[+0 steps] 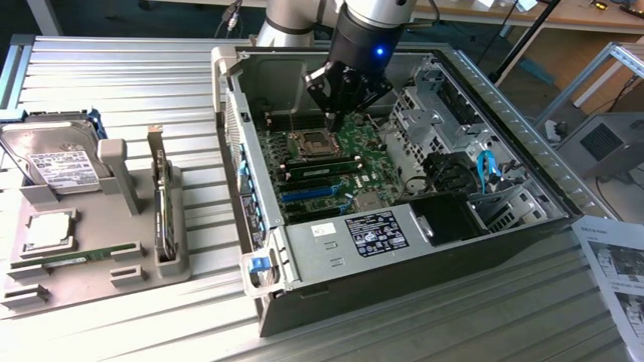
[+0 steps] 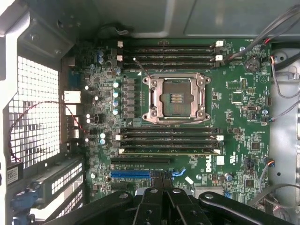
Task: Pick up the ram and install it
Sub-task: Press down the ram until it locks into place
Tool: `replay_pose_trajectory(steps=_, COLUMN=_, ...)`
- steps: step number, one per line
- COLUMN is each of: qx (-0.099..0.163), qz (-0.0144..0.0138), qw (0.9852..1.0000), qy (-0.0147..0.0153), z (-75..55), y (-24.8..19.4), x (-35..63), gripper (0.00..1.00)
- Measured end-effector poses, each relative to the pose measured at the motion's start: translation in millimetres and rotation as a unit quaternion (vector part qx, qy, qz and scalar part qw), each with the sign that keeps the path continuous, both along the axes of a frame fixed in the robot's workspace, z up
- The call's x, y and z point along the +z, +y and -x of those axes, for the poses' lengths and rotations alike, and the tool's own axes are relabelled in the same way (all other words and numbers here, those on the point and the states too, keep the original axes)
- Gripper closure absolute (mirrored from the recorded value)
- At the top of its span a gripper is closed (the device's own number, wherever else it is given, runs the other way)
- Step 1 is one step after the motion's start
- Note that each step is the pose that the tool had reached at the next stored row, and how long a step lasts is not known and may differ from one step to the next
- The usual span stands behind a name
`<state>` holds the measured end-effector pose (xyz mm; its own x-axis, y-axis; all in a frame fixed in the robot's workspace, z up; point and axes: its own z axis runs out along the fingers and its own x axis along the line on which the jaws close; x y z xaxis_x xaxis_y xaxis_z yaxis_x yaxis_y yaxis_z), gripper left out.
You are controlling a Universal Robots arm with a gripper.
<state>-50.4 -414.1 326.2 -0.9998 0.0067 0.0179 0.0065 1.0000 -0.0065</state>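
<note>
Ribbed metal table (image 1: 121, 68), bearing an open computer case (image 1: 332, 264) lying on its side. On the exterior view's left, beside the case, a grey tray (image 1: 90, 283) of parts. Inside the case, a green motherboard (image 2: 234, 122) with an empty processor socket (image 2: 176, 98) between two banks of memory slots. Over that board, near the socket, the gripper (image 1: 337, 113) hanging down inside the case, fingers pressed together with nothing seen between them.

In the tray, largest first: a hard drive (image 1: 56, 154) at the far end; a dark expansion card (image 1: 161, 204) standing on edge along the side nearest the case; a square silver processor chip (image 1: 48, 230) lying flat. Below the chip, the ram (image 1: 75, 259), lying flat across its grey holders at the tray's near end, well apart from the gripper and untouched.

On the board, one memory stick (image 2: 168, 151) seated in the slot farthest from the socket.
</note>
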Motion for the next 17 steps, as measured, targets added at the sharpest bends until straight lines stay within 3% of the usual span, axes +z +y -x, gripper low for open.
replay_pose_trajectory(steps=4, qx=0.0, qz=-0.0004, qw=1.0, qy=0.0, z=0.0, y=0.0, x=0.0, gripper=0.89)
replay_pose_trajectory(steps=6, qx=0.0, qz=-0.0073, qw=1.0, qy=0.0, z=0.1, y=0.1, x=0.1, gripper=0.89)
replay_pose_trajectory(steps=7, qx=0.0, qz=-0.0078, qw=1.0, qy=0.0, z=0.0, y=0.1, x=0.0, gripper=0.89)
replay_pose_trajectory(steps=17, qx=0.0, qz=-0.0078, qw=1.0, qy=0.0, z=0.0, y=0.0, x=10.1, gripper=0.89)
